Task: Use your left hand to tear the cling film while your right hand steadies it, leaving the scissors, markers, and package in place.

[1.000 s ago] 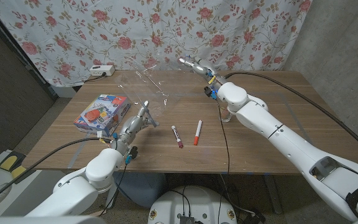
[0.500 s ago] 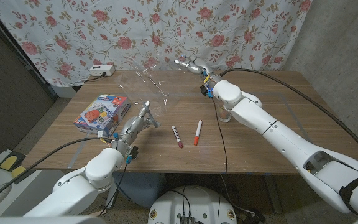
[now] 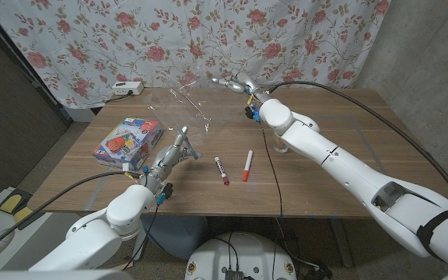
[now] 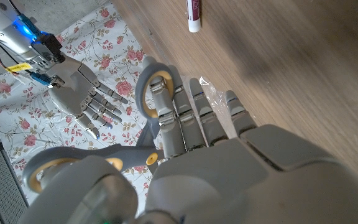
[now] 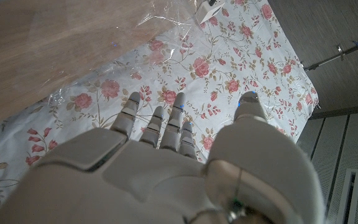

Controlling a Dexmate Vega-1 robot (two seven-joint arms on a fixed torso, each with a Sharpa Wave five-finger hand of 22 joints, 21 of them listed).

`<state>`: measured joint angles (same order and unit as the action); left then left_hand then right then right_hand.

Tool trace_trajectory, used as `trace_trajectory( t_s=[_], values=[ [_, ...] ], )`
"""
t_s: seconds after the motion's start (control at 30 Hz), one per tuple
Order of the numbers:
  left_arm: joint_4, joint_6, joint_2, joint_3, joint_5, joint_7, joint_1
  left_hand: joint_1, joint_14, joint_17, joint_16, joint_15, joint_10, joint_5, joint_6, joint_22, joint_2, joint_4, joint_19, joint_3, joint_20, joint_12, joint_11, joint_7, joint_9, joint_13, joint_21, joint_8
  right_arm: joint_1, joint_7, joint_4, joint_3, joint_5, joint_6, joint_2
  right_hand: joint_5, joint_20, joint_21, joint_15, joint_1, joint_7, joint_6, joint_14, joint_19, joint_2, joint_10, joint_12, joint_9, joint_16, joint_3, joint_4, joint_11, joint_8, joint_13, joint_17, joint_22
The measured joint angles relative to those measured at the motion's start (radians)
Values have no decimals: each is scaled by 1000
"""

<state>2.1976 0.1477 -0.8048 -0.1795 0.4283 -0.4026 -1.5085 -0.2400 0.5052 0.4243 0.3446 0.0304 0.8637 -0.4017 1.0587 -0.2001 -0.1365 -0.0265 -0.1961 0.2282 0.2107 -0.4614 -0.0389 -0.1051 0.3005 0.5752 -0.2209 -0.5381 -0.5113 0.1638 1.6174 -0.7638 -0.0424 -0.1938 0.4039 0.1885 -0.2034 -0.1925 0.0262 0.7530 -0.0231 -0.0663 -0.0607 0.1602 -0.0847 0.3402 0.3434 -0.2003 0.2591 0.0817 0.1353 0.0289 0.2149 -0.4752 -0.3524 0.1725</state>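
Over the far middle of the wooden table (image 3: 317, 167), a sheet of cling film (image 3: 183, 105) hangs stretched in the air, its lower corner reaching down to the left hand (image 3: 179, 145). That hand holds the film's edge between its partly closed fingers (image 4: 188, 118), and a crumpled bit of film shows against them in the left wrist view. The right hand (image 3: 236, 82) is raised near the film's upper far edge with its fingers spread and nothing in them; whether it touches the film, I cannot tell. A colourful package (image 3: 127, 142) lies on the table just left of the left hand. Two markers, one purple-capped (image 3: 221, 169) and one orange (image 3: 247, 165), lie side by side near the table's middle.
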Motion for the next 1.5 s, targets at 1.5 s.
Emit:
trace_trajectory(
  t_s=[1.5],
  values=[
    [-3,-14,-7,5,21,-5,-17,-22,0,0,0,0,-1,-20,2,0,22,-27,0,51,0,6,1,-3,9,7,0,6,96,71,-176,-149,299,-31,-124,8,0,-4,11,22,7,-43,-30,36,-4,63,12,0,19,15,9,-2,8,-3,4,0]
  ],
)
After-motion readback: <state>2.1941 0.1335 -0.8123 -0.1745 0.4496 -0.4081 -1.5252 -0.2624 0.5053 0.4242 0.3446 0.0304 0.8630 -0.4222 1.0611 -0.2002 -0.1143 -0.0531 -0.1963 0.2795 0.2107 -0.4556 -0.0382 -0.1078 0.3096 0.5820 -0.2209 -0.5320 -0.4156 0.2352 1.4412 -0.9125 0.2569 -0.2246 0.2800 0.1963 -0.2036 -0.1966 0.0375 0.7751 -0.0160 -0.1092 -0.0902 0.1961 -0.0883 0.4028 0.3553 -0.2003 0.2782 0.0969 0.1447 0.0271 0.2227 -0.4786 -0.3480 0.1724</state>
